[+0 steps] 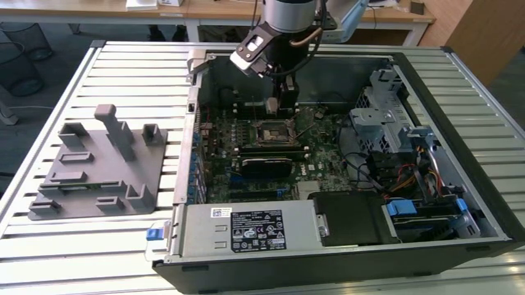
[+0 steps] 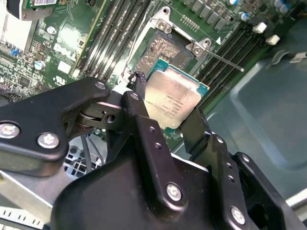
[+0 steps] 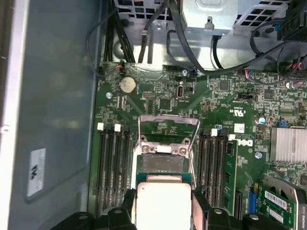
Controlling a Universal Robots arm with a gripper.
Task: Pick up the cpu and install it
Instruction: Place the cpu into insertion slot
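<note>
My arm (image 1: pixel 289 24) reaches down into the open case (image 1: pixel 336 77), which lies on its side on the slatted bench (image 1: pixel 123 74). The pincer (image 1: pixel 277 103) hangs low over the board, just behind the socket (image 1: pixel 271 131) as the exterior view shows it.

In the second wrist view the pincer (image 2: pixel 168 108) is closed on the cpu (image 2: pixel 175 96). One black finger (image 2: pixel 139 96) presses one edge and the other finger presses the opposite edge. The silvery top faces the camera, with the green rim showing at the corners.

The cpu is not seated. It sits over the near edge of the socket (image 2: pixel 165 50), whose contact bed is bare. I cannot tell whether the chip touches the socket rim.

In the first wrist view the cpu (image 3: pixel 163 203) lies between the fingers of the pincer (image 3: pixel 163 207), just beside the open socket (image 3: pixel 160 163). The load frame (image 3: pixel 168 127) is swung up and back beyond the socket. The thin lever (image 2: pixel 220 60) stands free to one side.

Memory slots (image 3: pixel 112 167) flank the socket on both sides.

On the bench, well apart from the case towards the exterior view's left, sits the grey tray (image 1: pixel 98 166).
</note>
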